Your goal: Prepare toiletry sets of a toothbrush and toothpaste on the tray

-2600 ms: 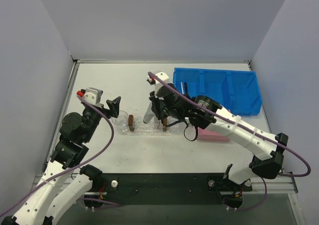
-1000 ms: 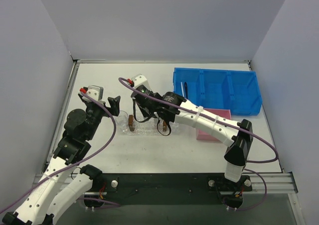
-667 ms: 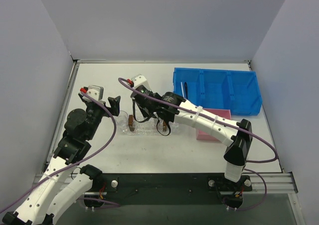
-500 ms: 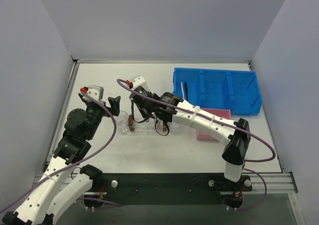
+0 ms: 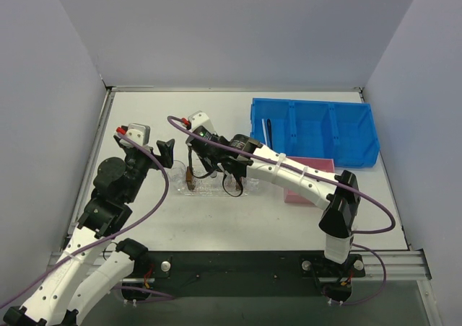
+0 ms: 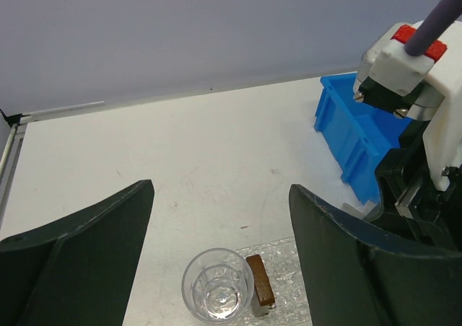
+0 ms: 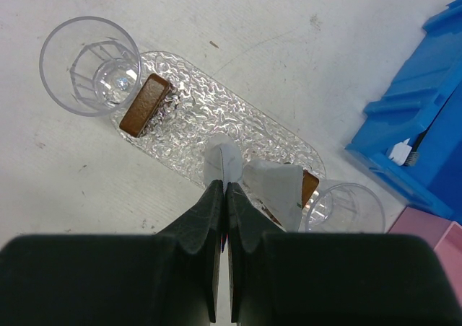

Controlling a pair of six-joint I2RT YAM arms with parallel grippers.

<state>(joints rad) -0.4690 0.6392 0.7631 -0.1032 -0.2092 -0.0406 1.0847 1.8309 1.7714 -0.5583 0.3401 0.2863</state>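
Carrying everything is the white tabletop (image 5: 216, 225). At its far right stands a blue bin (image 5: 346, 135) with compartments, and a pink box (image 7: 426, 232) lies just in front of it. The tray (image 7: 195, 117), clear and textured, lies near the middle of the tabletop.

The left gripper (image 6: 220, 189) hangs above the left end of the tray, its fingers wide apart with nothing between them. The right gripper (image 7: 221, 192) points down over the middle of the tray. Its fingers are pressed together on the thin end of the toothpaste (image 7: 221, 160); I cannot tell if the tube touches the tray.

A clear cup (image 7: 90, 66) stands at the left end of the tray and a second cup (image 7: 343, 207) at the right end. The toothbrush (image 7: 404, 151) is in the left compartment of the blue bin. One brown block (image 7: 144, 104) sits on the tray next to the left cup, and a second block (image 7: 309, 185) is by the right cup.
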